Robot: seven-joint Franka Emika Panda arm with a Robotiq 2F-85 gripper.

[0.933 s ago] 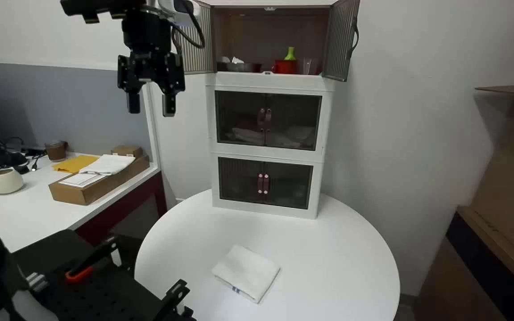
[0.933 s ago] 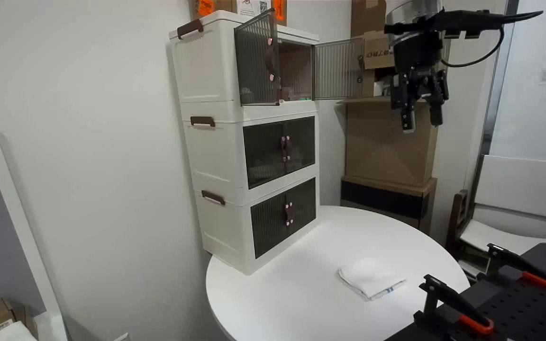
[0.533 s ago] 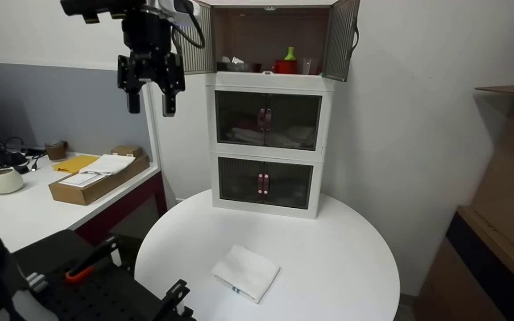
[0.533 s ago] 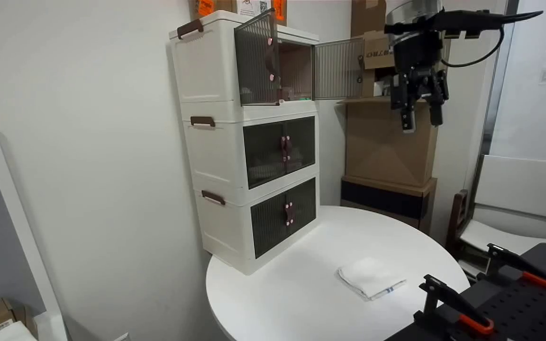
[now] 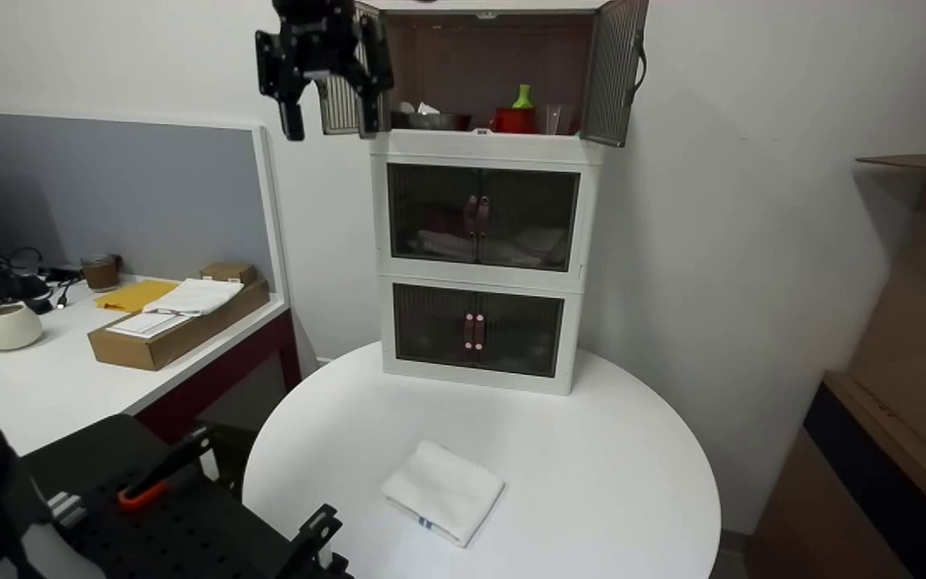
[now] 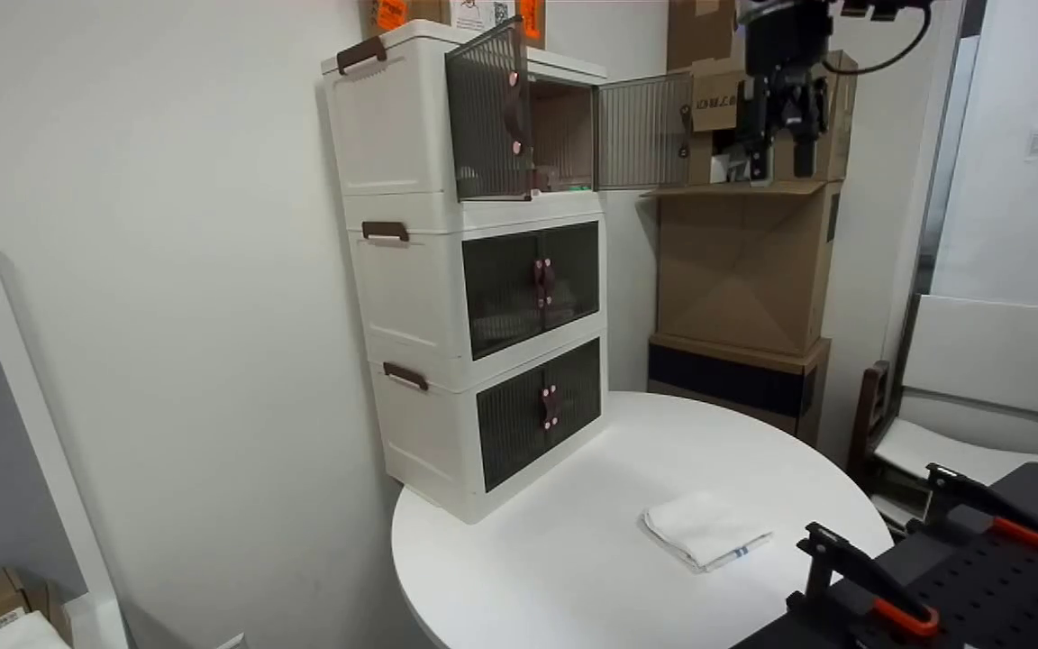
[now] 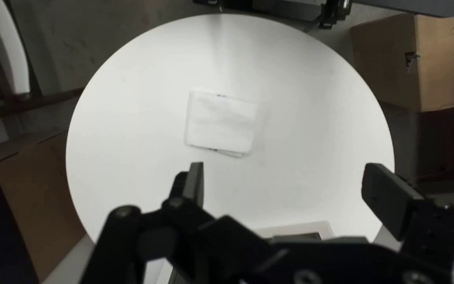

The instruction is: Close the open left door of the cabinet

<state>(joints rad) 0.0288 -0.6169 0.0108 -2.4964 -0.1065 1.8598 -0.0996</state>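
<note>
Noted in an exterior view: left door (image 6: 487,126) at top tier of white cabinet (image 6: 397,297), wide open, upright, free edge turned outward; hand (image 6: 782,169) well apart, off to the right as seen there. Dark, tinted, see-through panel, vertically ribbed, with curved brown handle (image 6: 512,113) on pink studs; smooth cabinet walls, plastic by look. Observed in an exterior view: hand in front of and partly covering the same panel; inside the tier, red vessel (image 5: 515,121) with green item (image 5: 522,96) just above. Judged from both: depth to cross, with left door on the cabinet side of hand; likely to need approach round outer face, then push inward. Found in wrist view: jaws spread wide, nothing gripped; below, round, smooth desk (image 7: 309,118) bearing white cloth (image 7: 223,122), soft-looking, folded square, blue-marked. Unable to make out left door there.
</note>
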